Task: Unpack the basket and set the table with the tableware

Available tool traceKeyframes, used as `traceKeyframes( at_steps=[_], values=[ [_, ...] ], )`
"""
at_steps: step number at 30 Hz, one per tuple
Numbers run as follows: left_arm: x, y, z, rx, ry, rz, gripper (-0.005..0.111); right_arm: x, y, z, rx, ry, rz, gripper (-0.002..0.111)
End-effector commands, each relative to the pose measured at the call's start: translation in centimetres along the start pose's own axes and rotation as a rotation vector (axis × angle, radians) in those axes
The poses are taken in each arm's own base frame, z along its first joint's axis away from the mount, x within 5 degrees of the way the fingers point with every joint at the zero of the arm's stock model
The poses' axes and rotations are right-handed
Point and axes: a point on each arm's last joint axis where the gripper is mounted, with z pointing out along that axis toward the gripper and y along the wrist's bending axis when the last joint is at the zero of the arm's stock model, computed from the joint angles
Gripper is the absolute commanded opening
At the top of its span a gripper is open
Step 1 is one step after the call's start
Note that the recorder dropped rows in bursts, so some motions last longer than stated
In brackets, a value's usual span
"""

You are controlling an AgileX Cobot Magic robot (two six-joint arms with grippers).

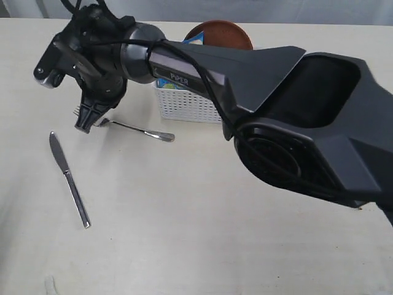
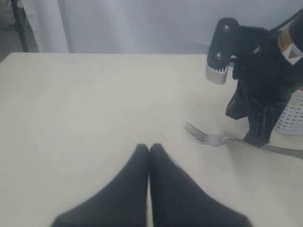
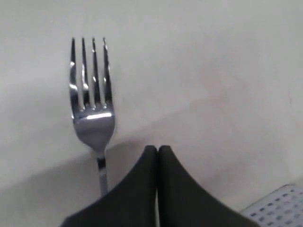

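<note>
A steel fork (image 1: 138,130) lies on the pale table (image 1: 202,233) in front of the white perforated basket (image 1: 184,106). A steel knife (image 1: 69,178) lies further left. My right gripper (image 1: 86,126) reaches across to the fork's tines, fingers pressed shut and empty. In the right wrist view the fork (image 3: 92,113) lies beside the shut right gripper (image 3: 157,149), its handle passing under one finger. My left gripper (image 2: 149,147) is shut and empty over bare table, with the fork (image 2: 208,137) and the right gripper (image 2: 258,139) beyond it. A reddish-brown plate (image 1: 218,34) stands at the basket's far side.
A blue chips bag (image 1: 195,40) pokes up by the plate. The right arm's dark body (image 1: 295,117) hides most of the basket and part of the table's right half. The basket's wall (image 2: 291,116) shows behind the right gripper, and its corner (image 3: 279,205) by the right fingers.
</note>
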Motion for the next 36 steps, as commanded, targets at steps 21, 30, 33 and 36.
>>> traceKeyframes(
  at_steps=[21,30,33,36],
  values=[
    [0.0,0.0,0.0,-0.005,-0.012,0.01,0.0,1.5,7.2,0.5,-0.052,0.307,-0.044,-0.001],
    [0.0,0.0,0.0,-0.005,-0.012,0.01,0.0,3.6,1.5,2.0,-0.111,0.343,0.129,-0.001],
    [0.0,0.0,0.0,-0.005,-0.012,0.01,0.0,3.9,1.4,2.0,-0.138,0.351,0.145,-0.001],
    [0.0,0.0,0.0,-0.005,-0.012,0.01,0.0,3.9,1.6,1.8,-0.143,0.351,0.138,-0.001]
  ],
)
